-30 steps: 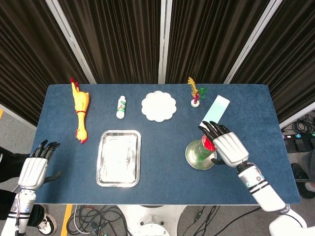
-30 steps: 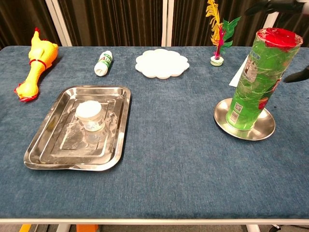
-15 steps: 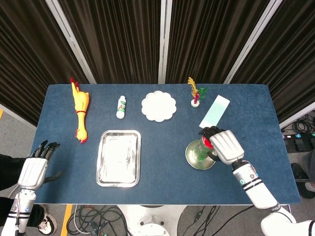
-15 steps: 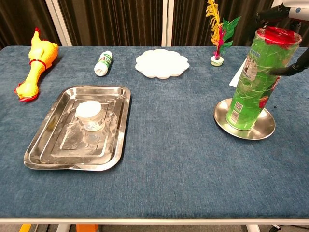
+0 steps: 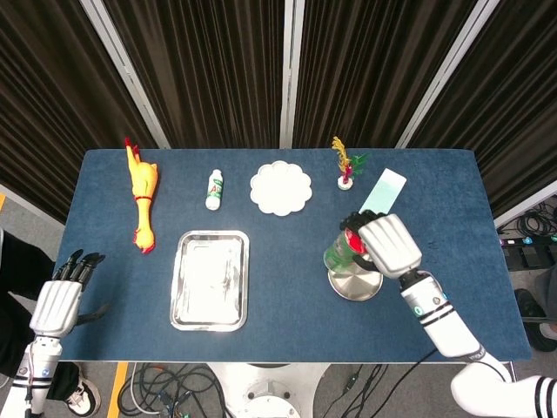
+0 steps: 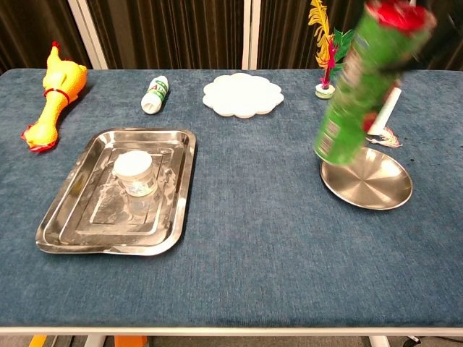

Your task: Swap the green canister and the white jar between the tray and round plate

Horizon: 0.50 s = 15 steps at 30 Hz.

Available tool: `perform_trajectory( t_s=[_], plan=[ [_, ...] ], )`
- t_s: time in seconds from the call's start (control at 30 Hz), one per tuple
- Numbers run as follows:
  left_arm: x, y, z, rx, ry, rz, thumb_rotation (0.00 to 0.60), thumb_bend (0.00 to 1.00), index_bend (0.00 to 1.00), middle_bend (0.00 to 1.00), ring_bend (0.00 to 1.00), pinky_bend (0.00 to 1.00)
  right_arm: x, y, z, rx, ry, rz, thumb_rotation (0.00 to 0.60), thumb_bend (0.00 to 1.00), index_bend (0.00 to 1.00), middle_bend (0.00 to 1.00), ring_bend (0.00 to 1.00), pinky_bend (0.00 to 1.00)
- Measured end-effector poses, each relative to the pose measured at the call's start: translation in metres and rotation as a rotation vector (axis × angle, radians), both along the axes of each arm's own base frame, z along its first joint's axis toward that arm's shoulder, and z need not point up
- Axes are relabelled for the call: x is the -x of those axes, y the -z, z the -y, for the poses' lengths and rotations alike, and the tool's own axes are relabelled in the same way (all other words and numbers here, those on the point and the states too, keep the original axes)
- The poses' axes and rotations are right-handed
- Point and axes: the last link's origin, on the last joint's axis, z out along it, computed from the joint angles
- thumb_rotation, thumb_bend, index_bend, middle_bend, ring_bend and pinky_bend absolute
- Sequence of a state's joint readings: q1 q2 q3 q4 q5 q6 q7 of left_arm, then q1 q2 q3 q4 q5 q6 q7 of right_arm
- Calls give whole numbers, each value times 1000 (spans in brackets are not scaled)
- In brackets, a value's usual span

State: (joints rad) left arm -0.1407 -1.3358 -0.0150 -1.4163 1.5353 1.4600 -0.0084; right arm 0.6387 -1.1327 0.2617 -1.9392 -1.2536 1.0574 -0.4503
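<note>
A: From the head view, what does the right hand (image 5: 386, 246) do?
B: It grips the green canister (image 5: 341, 251) above the round plate (image 5: 355, 285). The left hand (image 5: 59, 302) is off the table, fingers apart, holding nothing.
A: And the chest view?
B: The canister (image 6: 359, 85) is tilted, lifted off the plate (image 6: 367, 184). The white jar (image 6: 135, 173) stands in the tray (image 6: 66, 214).

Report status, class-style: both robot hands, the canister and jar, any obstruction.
Right robot hand holds green canister, lifted clear of round plate. Left robot hand open, idle. White jar in tray. Nothing in the way.
</note>
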Motion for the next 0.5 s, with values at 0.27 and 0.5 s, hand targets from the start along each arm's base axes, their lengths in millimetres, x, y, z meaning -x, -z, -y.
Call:
perform_trajectory(
  t_s=[0.27, 0.5],
  plan=[
    [-2, 5, -1, 17, 18, 1, 600, 106, 122, 119, 35, 224, -49, 25, 30, -29, -68, 55, 600, 205, 503, 436, 381, 577],
    [-1, 8, 0, 26, 22, -1, 600, 106, 122, 119, 35, 224, -87, 69, 56, -64, -95, 39, 600, 205, 504, 436, 380, 577]
  ],
)
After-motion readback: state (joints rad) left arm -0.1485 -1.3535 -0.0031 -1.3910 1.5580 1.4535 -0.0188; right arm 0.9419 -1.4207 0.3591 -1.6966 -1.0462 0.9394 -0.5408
